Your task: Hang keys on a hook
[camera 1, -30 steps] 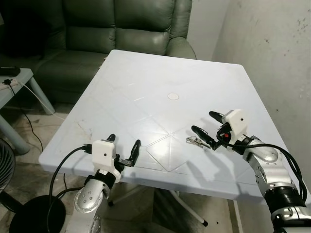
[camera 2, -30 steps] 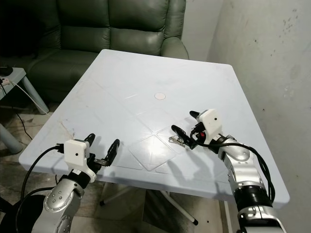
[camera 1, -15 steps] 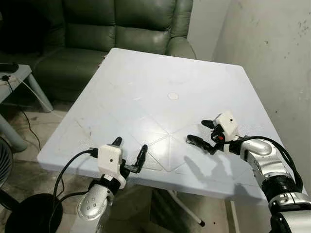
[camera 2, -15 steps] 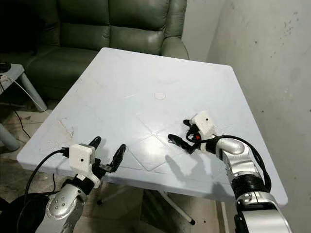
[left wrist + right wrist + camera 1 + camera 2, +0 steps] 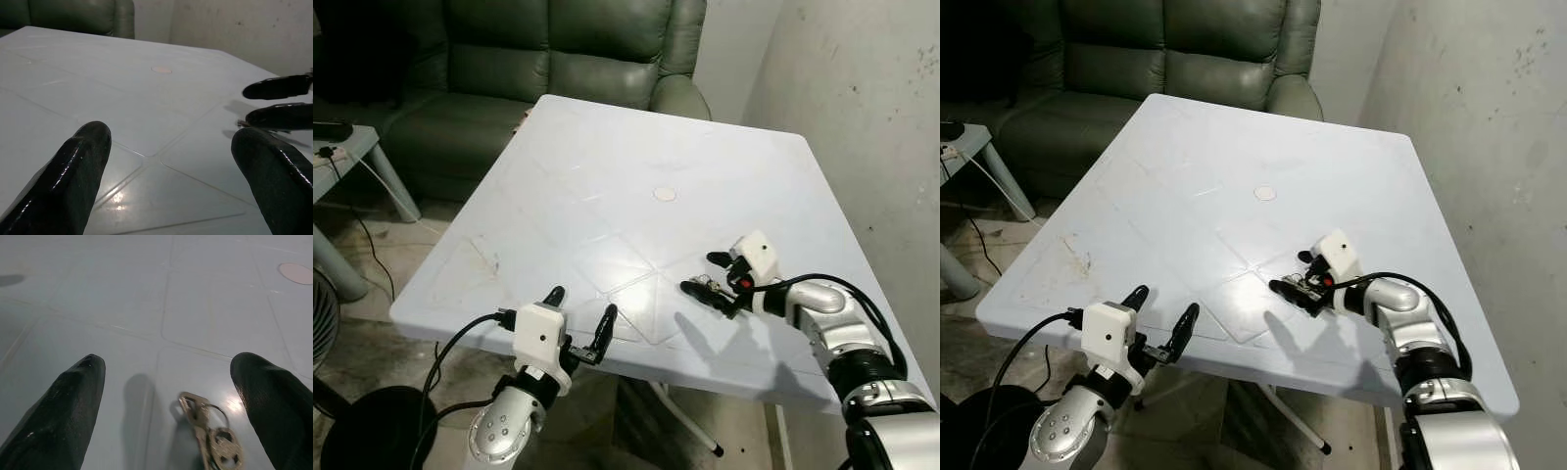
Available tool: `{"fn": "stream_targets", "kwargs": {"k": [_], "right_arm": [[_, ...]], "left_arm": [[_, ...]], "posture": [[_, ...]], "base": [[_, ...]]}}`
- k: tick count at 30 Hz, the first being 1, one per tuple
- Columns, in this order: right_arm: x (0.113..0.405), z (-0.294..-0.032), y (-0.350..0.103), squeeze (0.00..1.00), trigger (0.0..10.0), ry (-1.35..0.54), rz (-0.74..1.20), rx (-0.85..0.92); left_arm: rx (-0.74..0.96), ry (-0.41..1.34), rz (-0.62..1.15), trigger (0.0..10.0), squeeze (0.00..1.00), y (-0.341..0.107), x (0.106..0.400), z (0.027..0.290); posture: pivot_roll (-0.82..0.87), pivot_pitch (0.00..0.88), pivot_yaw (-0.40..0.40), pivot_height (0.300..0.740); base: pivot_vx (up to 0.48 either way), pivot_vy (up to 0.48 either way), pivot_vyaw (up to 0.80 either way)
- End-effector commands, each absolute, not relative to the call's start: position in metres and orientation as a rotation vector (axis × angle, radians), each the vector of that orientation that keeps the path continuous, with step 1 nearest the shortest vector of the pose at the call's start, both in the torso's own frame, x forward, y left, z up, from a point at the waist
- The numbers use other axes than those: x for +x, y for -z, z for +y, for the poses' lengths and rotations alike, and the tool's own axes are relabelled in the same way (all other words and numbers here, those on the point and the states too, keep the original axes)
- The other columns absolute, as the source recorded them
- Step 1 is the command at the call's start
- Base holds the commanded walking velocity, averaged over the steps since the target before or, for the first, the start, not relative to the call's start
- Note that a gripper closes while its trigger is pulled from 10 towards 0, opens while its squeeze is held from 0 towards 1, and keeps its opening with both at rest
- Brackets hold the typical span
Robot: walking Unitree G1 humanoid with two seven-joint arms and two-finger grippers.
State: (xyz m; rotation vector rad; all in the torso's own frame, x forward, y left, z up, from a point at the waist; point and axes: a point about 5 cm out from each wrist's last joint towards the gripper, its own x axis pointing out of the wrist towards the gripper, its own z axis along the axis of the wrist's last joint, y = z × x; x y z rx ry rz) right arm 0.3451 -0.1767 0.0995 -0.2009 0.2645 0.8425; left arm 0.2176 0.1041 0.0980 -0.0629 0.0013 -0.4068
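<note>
White plastic table (image 5: 607,157) spans the frame before a green sofa (image 5: 558,49). At lower left, the left gripper (image 5: 579,315) hovers at the near edge, fingers apart. Right of centre, the right gripper (image 5: 707,274) straddles the keys (image 5: 208,438) lying on the tabletop, fingers spread.

Table (image 5: 607,166): white plastic, smooth, faintly glossy, I noted scuffs near one edge. Keys (image 5: 210,438): dull brass-toned metal on shiny ring. Right gripper (image 5: 171,396) fingers (image 5: 63,416): black, finely textured. Sofa (image 5: 509,59): green leather-like, soft sheen. Wall (image 5: 862,88): rough, stained plaster.
</note>
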Motion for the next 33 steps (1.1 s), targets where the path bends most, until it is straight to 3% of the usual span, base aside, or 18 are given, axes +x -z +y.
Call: {"fn": "stream_targets", "kwargs": {"k": [1,22,23,24,25,26,29,30,31,33], "right_arm": [[0.347,-0.176,-0.101,0.0,10.0,-0.836,0.267,-0.207],[0.352,-0.18,-0.095,0.0,10.0,-0.728,0.332,-0.2],[0.352,-0.181,-0.095,0.0,9.6,-0.728,0.332,-0.198],[0.352,-0.182,-0.096,0.0,7.6,-0.727,0.331,-0.198],[0.352,-0.184,-0.096,0.0,4.9,-0.722,0.33,-0.198],[0.352,-0.184,-0.097,0.0,4.9,-0.721,0.33,-0.195],[0.353,-0.186,-0.098,0.0,2.3,-0.715,0.329,-0.201],[0.353,-0.186,-0.098,0.0,2.3,-0.715,0.329,-0.201],[0.354,-0.188,-0.099,0.0,0.0,-0.706,0.328,-0.205],[0.354,-0.19,-0.1,0.0,0.0,-0.704,0.327,-0.207]], "left_arm": [[-0.054,0.413,0.004,10.0,0.0,-0.1,0.216,0.103],[-0.056,0.407,0.024,10.0,0.0,-0.101,0.213,0.103],[-0.056,0.408,0.024,10.0,0.0,-0.101,0.213,0.103],[-0.057,0.408,0.024,10.0,0.0,-0.101,0.213,0.103],[-0.056,0.408,0.024,10.0,0.0,-0.101,0.213,0.103],[-0.056,0.408,0.025,10.0,0.0,-0.101,0.213,0.103],[-0.055,0.408,0.024,10.0,0.0,-0.101,0.213,0.103],[-0.055,0.408,0.024,10.0,0.0,-0.101,0.213,0.103],[-0.053,0.408,0.024,10.0,0.0,-0.101,0.213,0.103],[-0.052,0.409,0.024,10.0,0.0,-0.101,0.213,0.103]], "posture": [[0.1,0.049,-0.09,0.74],[0.1,0.072,-0.089,0.74],[0.1,0.072,-0.089,0.74],[0.1,0.072,-0.089,0.74],[0.1,0.072,-0.087,0.74],[0.1,0.072,-0.087,0.74],[0.1,0.071,-0.086,0.74],[0.1,0.071,-0.086,0.74],[0.1,0.071,-0.085,0.74],[0.1,0.071,-0.085,0.74]], "base": [[0.0,0.0,0.0],[0.0,0.0,0.0],[0.0,0.0,0.0],[0.0,0.0,0.0],[0.0,0.0,0.0],[0.0,0.0,0.0],[0.0,0.0,0.0],[0.0,0.0,0.0],[0.0,0.0,0.0],[0.0,0.0,0.0]]}}
